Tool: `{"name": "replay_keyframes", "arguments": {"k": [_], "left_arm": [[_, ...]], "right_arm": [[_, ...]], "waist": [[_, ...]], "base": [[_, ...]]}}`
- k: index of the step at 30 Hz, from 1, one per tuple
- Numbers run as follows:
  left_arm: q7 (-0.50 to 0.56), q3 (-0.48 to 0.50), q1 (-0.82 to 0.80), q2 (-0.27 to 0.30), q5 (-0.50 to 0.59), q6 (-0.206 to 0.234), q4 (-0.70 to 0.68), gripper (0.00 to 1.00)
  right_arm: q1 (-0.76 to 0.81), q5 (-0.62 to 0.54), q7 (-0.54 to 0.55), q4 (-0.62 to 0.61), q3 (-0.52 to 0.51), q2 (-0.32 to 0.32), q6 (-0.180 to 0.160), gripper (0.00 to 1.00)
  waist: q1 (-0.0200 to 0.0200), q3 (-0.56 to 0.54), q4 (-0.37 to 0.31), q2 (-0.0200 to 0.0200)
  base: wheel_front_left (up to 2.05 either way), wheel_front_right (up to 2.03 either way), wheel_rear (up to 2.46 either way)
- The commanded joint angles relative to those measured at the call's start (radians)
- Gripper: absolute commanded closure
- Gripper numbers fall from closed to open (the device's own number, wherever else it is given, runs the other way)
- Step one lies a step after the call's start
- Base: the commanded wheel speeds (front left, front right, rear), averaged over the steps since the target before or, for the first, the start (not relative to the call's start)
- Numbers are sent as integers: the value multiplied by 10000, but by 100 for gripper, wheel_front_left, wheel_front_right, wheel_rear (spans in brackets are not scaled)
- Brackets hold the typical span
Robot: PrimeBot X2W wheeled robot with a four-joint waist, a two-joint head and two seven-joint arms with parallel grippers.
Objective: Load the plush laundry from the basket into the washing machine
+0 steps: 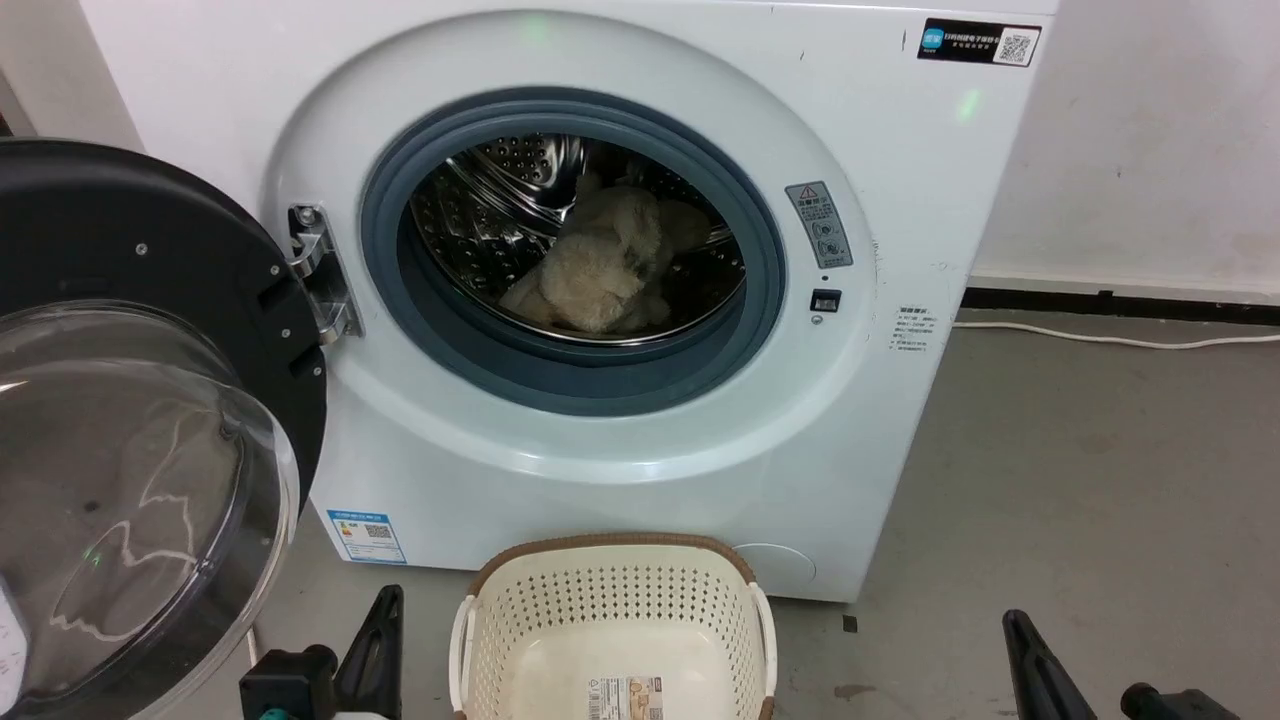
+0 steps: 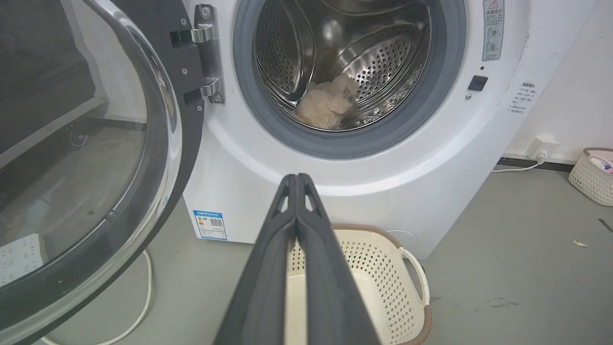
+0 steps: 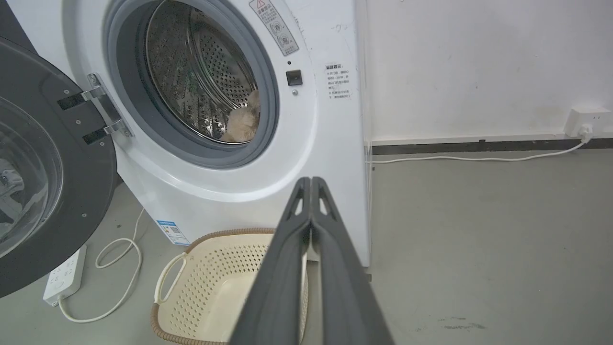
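Note:
The beige plush laundry (image 1: 600, 268) lies inside the steel drum of the white washing machine (image 1: 620, 440), whose round door (image 1: 130, 450) hangs open to the left. The plush (image 2: 325, 103) rests low in the drum, and from the right wrist a corner of the plush (image 3: 242, 125) peeks past the seal. The cream basket (image 1: 615, 625) stands on the floor before the machine with only a sticker on its floor. My left gripper (image 2: 297, 178) is shut with nothing in it, just left of the basket (image 2: 378, 268). My right gripper (image 3: 311, 181) is shut too, holding nothing, near the basket (image 3: 215, 282).
A white power strip (image 3: 64, 275) and cable lie on the floor under the open door. Another cord (image 3: 479, 158) runs along the wall to a socket at the right. A second small basket (image 2: 591, 177) sits by the far wall. Grey floor spreads right of the machine.

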Motion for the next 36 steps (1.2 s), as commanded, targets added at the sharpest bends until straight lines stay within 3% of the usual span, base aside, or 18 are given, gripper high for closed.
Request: {"name": "replay_keyframes", "arguments": {"k": [1, 36], "left_arm": [[35, 102, -121, -80, 145, -72, -45, 100], [429, 858, -425, -748, 1257, -556, -147, 100]], "right_arm": [[-222, -103, 61, -57, -9, -1, 1, 100], [-772, -790, 733, -280, -40, -3, 3, 100]], "waist": [[0, 12, -4, 0], [0, 254, -93, 0]], "base": [[0, 0, 0], [0, 0, 0]]}}
